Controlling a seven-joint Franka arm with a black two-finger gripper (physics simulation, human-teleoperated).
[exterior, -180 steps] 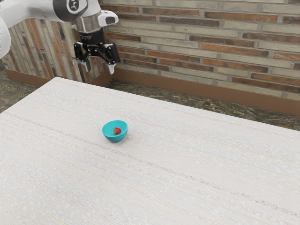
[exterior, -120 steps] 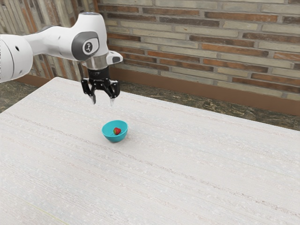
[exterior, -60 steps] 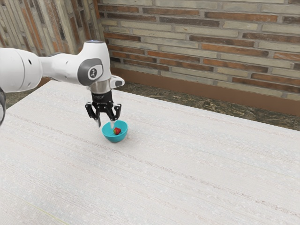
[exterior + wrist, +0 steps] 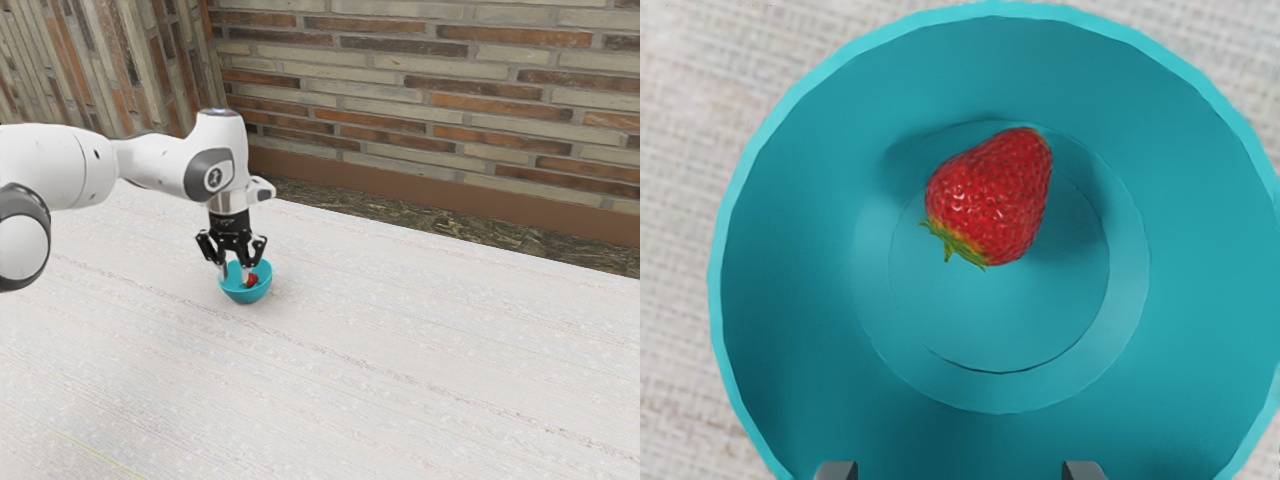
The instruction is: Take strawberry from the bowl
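My gripper (image 4: pixel 234 277) is low over the turquoise bowl (image 4: pixel 247 296), open, its fingertips at about rim height. One fingertip overlaps the bowl's side toward the exterior view's left; the other is just beside the red strawberry (image 4: pixel 252 281). In the wrist view the strawberry (image 4: pixel 992 197) lies on its side on the floor of the bowl (image 4: pixel 785 290), green leaves at one end. The two tips of the gripper (image 4: pixel 961 470) stand wide apart with nothing held between them, and the strawberry is off to one side of the line joining them.
The bowl stands on a pale, whitish table (image 4: pixel 400 370) with a faint woven grain. A brick wall (image 4: pixel 430 110) rises beyond the table's far edge. My arm reaches in from the exterior view's left, above the table.
My hand has come down and toward the exterior view's right, from above the table's far corner to the bowl. Bowl and strawberry have stayed put, and the fingers remain apart.
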